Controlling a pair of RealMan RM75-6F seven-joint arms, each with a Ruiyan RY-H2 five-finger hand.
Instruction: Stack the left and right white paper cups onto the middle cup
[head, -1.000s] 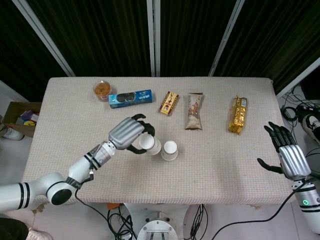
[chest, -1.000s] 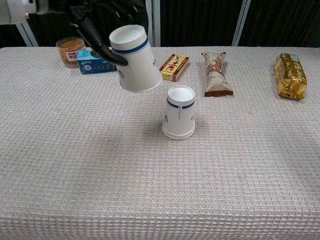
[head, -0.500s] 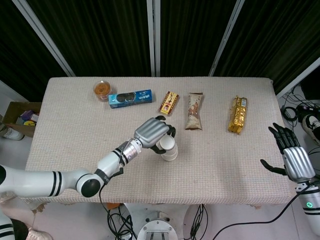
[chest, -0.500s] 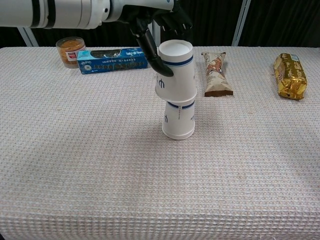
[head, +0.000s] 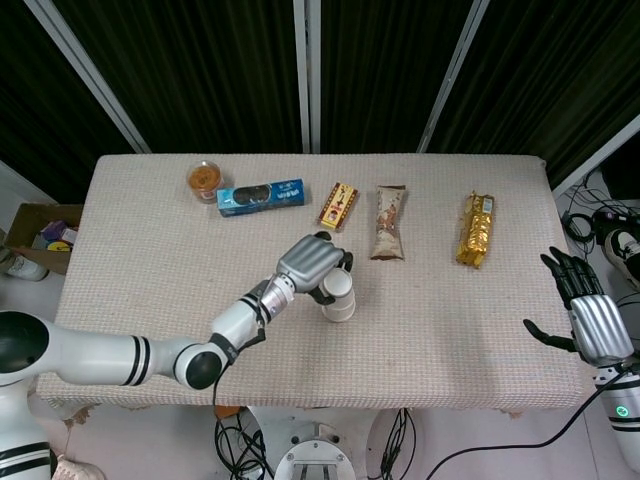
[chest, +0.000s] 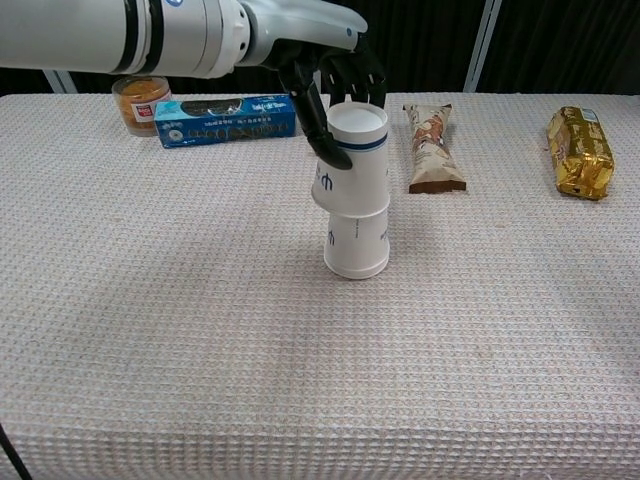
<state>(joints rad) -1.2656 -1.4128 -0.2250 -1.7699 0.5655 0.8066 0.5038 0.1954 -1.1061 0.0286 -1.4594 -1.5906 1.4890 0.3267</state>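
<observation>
A white paper cup with a blue band (chest: 349, 157) sits upside down, partly slid over the middle cup (chest: 357, 245), which stands on the table centre. My left hand (chest: 326, 66) reaches in from the left and grips the upper cup near its base, thumb on its left side. From the head view the stack (head: 340, 294) shows just right of the left hand (head: 312, 265). My right hand (head: 590, 320) hovers off the table's right edge, fingers spread, holding nothing; the chest view does not show it.
Along the far side of the cloth-covered table (chest: 180, 330) lie an orange jar (chest: 139, 101), a blue biscuit box (chest: 228, 117), a small red-yellow box (head: 338, 206), a brown snack bar (chest: 432, 148) and a gold packet (chest: 580, 150).
My left hand carried the cup rightwards from left of the middle cup to above it, straightened it and lowered it over the middle cup. The right hand barely shifted.
</observation>
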